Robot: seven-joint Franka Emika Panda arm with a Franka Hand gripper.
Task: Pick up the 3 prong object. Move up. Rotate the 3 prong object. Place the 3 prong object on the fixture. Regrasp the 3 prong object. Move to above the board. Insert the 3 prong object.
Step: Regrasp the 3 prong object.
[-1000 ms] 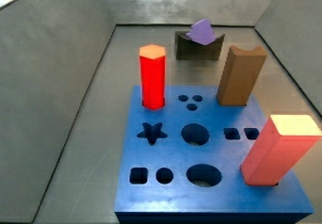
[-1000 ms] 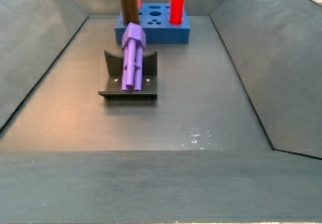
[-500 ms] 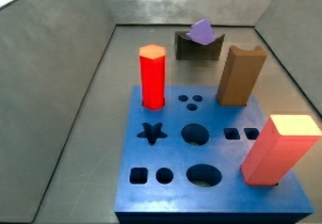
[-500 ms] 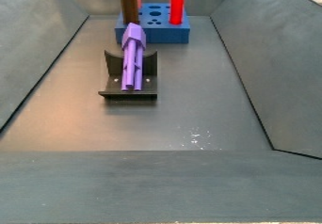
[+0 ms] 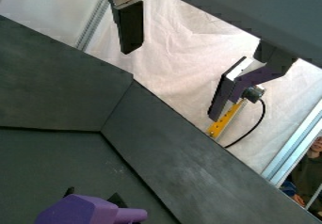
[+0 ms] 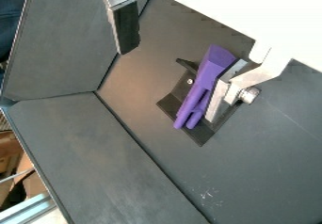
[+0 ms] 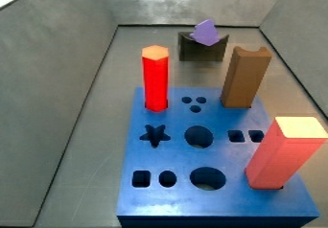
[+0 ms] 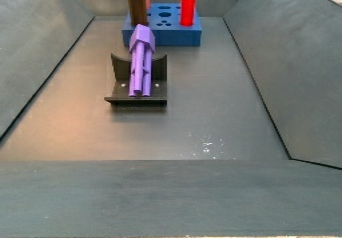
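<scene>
The purple 3 prong object [image 8: 142, 57] lies slanted on the dark fixture [image 8: 136, 90], one end raised; in a side view [image 7: 205, 31] I see that end over the fixture [image 7: 193, 48]. The blue board [image 7: 218, 165] with its holes lies in front there, and far back in the other side view [image 8: 167, 34]. My gripper [image 6: 176, 54] hangs high above the floor, open, with nothing between its fingers [image 6: 123, 25]. In a wrist view the 3 prong object [image 6: 201, 91] lies on the fixture [image 6: 170, 98] far below. The gripper [image 5: 183, 58] faces white sheeting; the purple piece [image 5: 88, 211] peeks in at the edge.
A red hexagonal peg [image 7: 155, 77], a tall brown block [image 7: 245, 76] and a salmon block [image 7: 285, 150] stand on the board. Sloping grey walls [image 8: 47, 72] enclose the floor. A yellow ruler and cable [image 5: 239, 124] lie outside the bin.
The 3 prong object, fixture and board have not moved. A small dark part has come into sight at the top edge of a side view.
</scene>
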